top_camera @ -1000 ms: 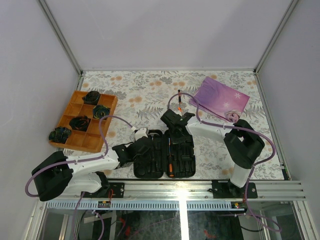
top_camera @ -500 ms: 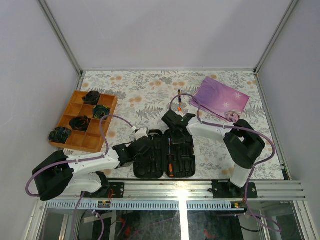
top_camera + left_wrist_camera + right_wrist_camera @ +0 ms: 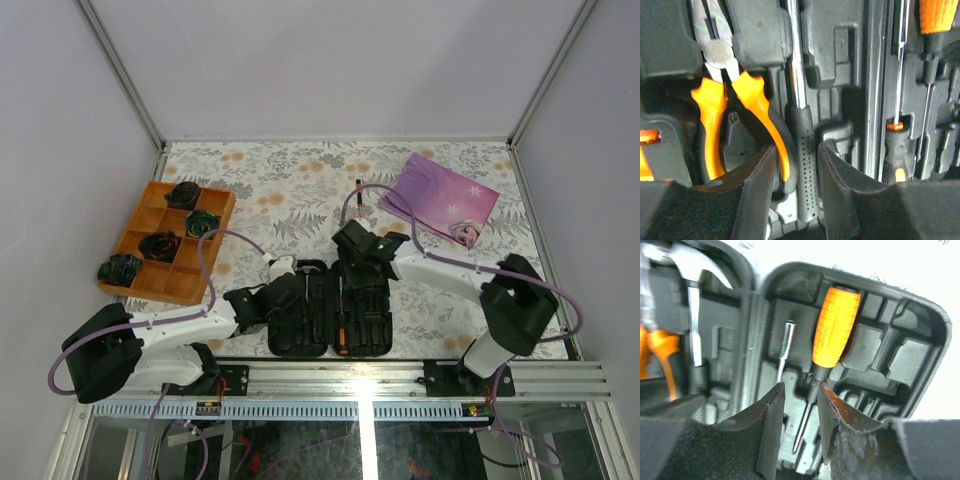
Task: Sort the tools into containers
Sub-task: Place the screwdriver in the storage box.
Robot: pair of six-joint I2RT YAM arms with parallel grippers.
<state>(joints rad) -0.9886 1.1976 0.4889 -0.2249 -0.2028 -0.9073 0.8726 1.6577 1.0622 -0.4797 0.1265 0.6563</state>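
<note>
Probably late in the sort, at the seat-and-release step. Open case (image 3: 370, 320) flat at the near table edge, between the two arms. Seated in its left half: hammer (image 3: 801, 125), with pliers (image 3: 747, 100) just beside it. Seated in its right half: orange screwdriver (image 3: 835, 332), shaft pointing back toward the wrist camera. Low over the left half, left gripper (image 3: 797, 150), fingers apart and straddling the hammer handle, clamped on nothing as far as can be told. Over the right half, right gripper (image 3: 801, 387), fingers apart on either side of the screwdriver shaft, gripping nothing. Most likely next: lift the right gripper straight up, reach past the case's far edge to the loose screwdriver (image 3: 358, 190) lying on the table, close on its handle, carry it to a free slot. Calls for a clean rise, so as not to drag seated tools out, and for care around the cable (image 3: 372, 187) looped just beside that screwdriver. All around, pale grey walls (image 3: 300, 60) and a metal frame (image 3: 125, 70) enclosing a floral table cover (image 3: 300, 180). At the left, tray (image 3: 185, 285) with black lumps (image 3: 160, 245); at the far right, purple cloth (image 3: 440, 195); both well apart from the case.
</note>
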